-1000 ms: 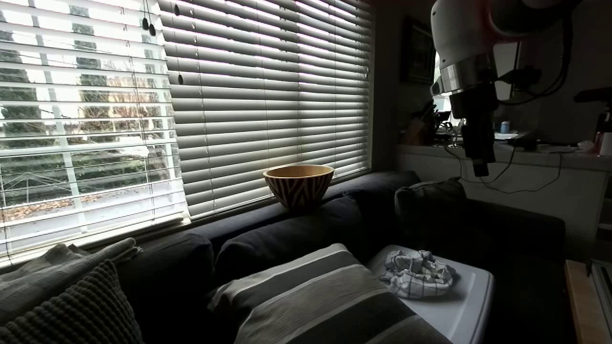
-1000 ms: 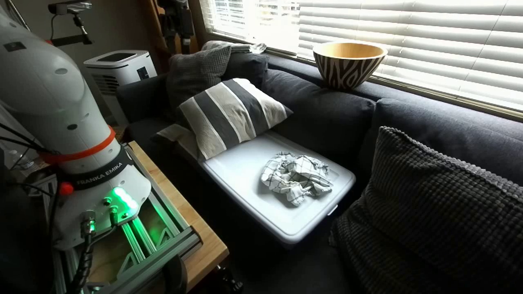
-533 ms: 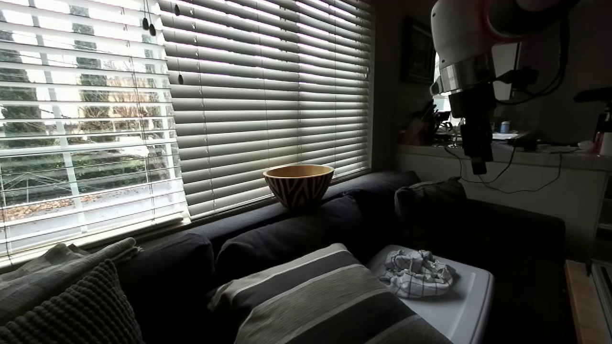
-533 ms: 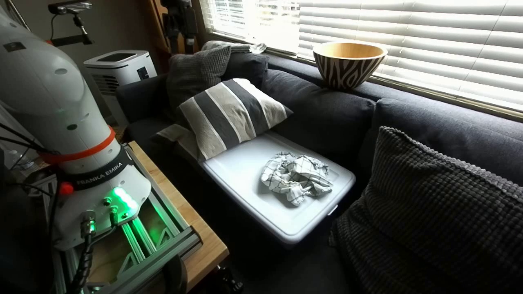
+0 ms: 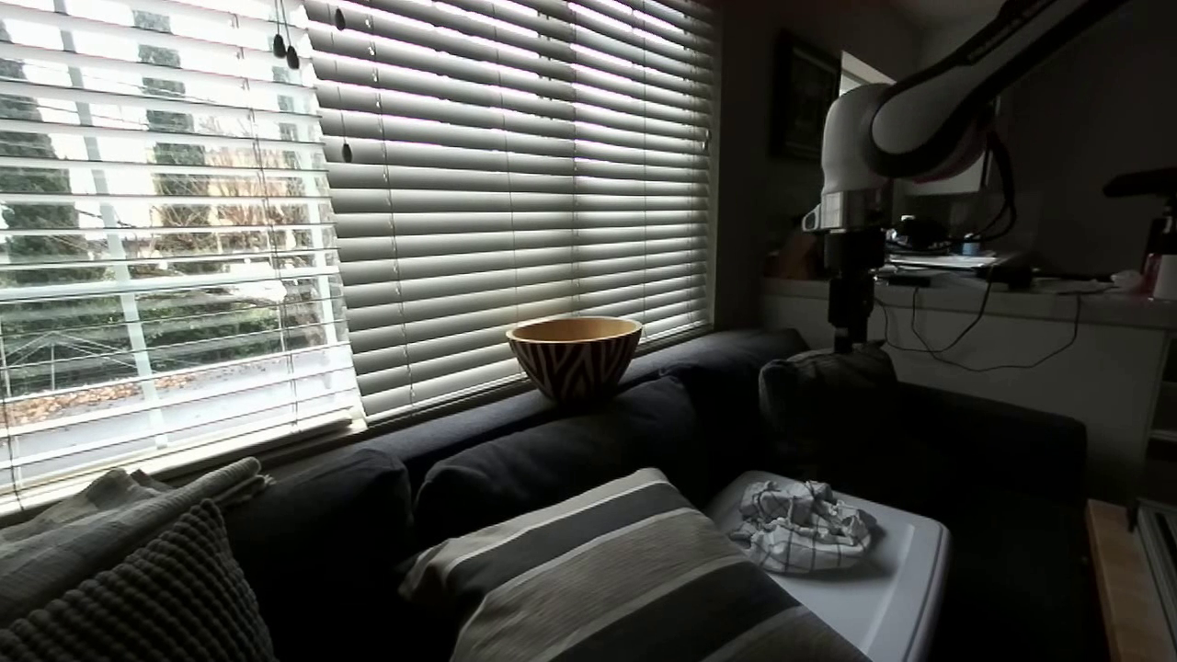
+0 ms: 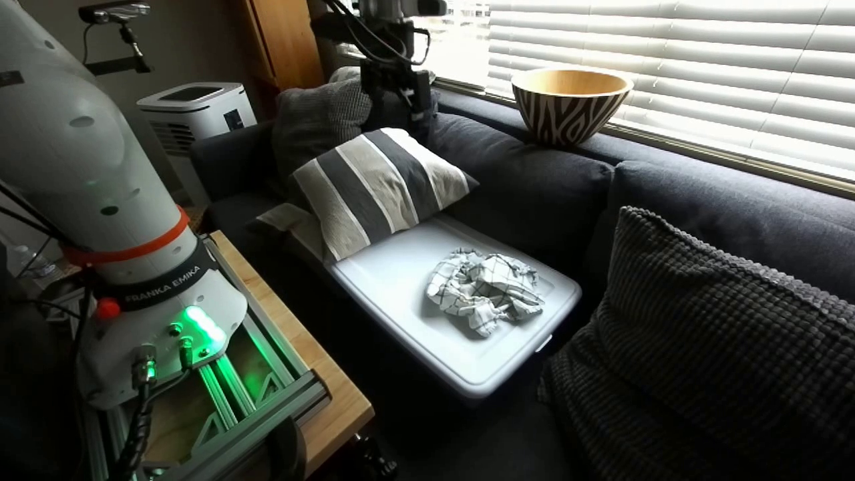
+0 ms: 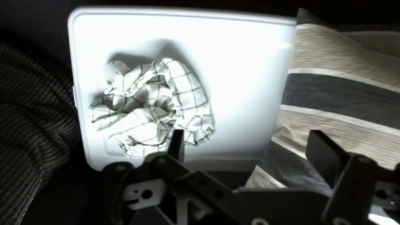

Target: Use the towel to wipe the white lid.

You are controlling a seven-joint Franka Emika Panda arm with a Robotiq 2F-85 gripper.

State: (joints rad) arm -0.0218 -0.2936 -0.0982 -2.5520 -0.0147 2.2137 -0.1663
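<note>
Here a striped cushion (image 7: 340,93) partly hides the white lid (image 7: 243,68); the claw (image 7: 246,145) gapes wide.

In an exterior view the lid (image 6: 394,294) is the surface, and it lies before the back of the sofa (image 6: 514,184). On it lies the towel (image 6: 484,287), nearer the right corner than the left and inside every edge. A cushion (image 6: 374,190) covers the left end, apart from the towel; a second cushion (image 6: 708,334) is just beside the right front edge. Behind the back edge, the bowl (image 6: 564,113) rests on top of the sofa's back, before the blinds (image 6: 728,73). In the wrist view the towel lies between the left edge and the cushion over the opposite end.
</note>
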